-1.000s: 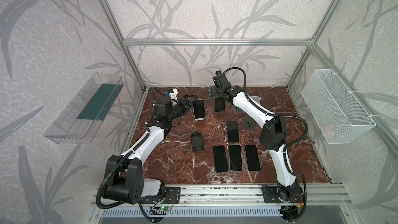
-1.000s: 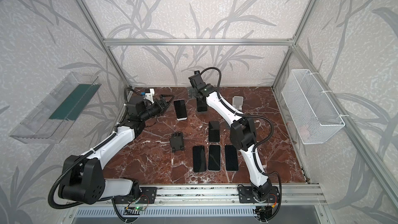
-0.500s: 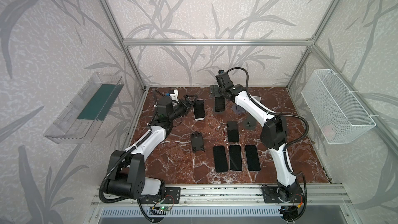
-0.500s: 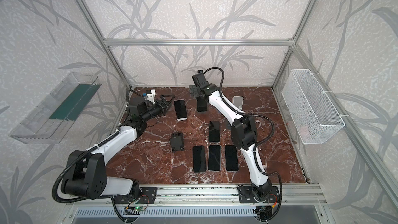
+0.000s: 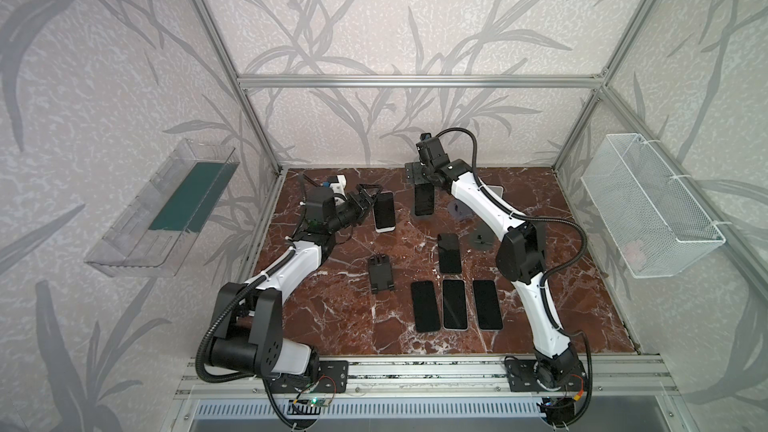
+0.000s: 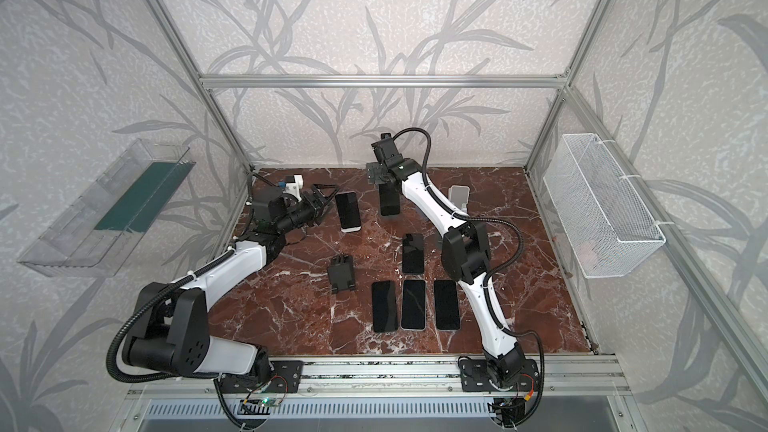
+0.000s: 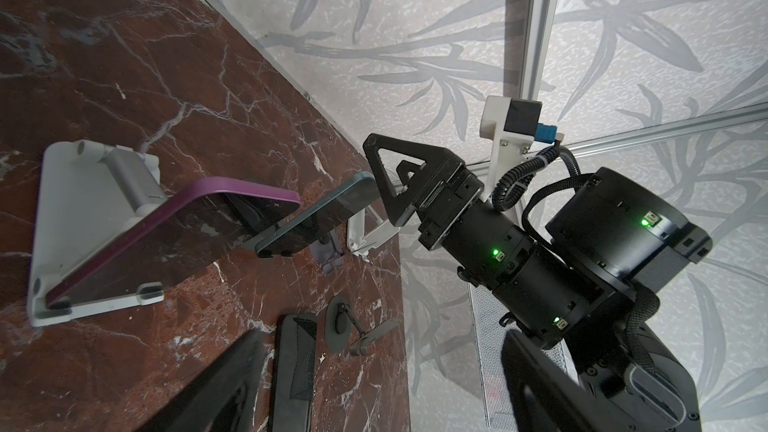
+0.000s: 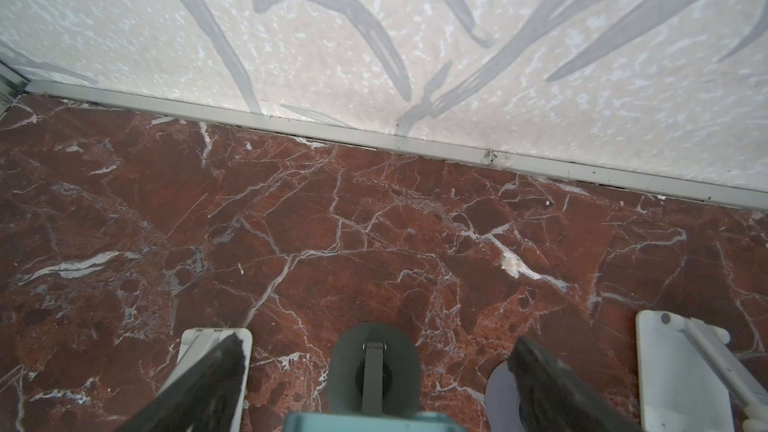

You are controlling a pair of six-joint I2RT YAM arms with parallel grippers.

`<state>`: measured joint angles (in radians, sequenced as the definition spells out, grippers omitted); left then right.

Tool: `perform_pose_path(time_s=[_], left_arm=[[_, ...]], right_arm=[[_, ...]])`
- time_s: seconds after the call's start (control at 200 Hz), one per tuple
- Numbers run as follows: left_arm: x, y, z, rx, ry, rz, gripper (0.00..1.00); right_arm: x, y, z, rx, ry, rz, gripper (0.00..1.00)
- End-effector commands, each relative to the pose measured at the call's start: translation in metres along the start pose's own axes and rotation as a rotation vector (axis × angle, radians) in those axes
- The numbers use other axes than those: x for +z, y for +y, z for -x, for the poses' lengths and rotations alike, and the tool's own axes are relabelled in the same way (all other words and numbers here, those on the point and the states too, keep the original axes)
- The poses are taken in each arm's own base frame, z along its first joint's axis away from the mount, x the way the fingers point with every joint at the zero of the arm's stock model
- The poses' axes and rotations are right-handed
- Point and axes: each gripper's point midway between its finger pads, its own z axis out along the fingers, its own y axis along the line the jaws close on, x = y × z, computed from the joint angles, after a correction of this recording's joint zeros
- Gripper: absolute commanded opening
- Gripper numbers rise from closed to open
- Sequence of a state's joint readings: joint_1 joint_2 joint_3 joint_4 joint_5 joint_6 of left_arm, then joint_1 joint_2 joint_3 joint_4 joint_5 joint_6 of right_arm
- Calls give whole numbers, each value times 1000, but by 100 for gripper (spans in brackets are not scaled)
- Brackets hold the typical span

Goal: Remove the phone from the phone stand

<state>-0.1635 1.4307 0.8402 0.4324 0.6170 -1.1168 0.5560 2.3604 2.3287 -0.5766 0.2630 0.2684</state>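
The phone is the dark teal one and it's still sitting on its stand at the back middle of the desk, leaning back, with the stand's round grey foot showing just past its top edge in the right wrist view. The desk is red-brown marble with white veins; a white wire basket hangs on the right wall and a clear tray on the left wall. The right arm stretches to the back, and the right claw hangs right over the top of the phone, jaws spread wide, one finger either side of the top edge with a gap on both sides, so nothing's pinched. The left claw sits at the back left, just beside a purple phone that leans on a white stand; its jaws are apart too and there's nothing between them. Whether it's brushing that phone is too small to tell in both top views. Nearer the front, three dark phones lie flat in a row, a fourth dark phone just behind the middle one, and a small black stand to their left.
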Motion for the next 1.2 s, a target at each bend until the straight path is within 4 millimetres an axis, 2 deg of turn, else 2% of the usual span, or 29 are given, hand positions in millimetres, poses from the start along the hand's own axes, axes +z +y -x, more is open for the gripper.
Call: perform_pose_path(time_s=[0.0,0.205,0.255,0.505,0.91,1.195], left_arm=[[-5,-15,4,30,-10,-31,90],[-4,-15,3,32,2,-36,90],[-4,-17,3,42,0,-37,99],[-8,-20,4,67,-10,-31,99],[-6,-19,3,56,-1,-36,99],[-5,-18,3,52,0,-37,99]], right_arm=[[7,-4,-4,3,21,-18,99],[16,-5,-15,25,55,-24,99],[17,-5,-17,42,60,-28,100],[22,-5,-26,68,73,-23,97],[22,-4,-34,115,59,2,87],[14,-4,-29,114,28,14,74]])
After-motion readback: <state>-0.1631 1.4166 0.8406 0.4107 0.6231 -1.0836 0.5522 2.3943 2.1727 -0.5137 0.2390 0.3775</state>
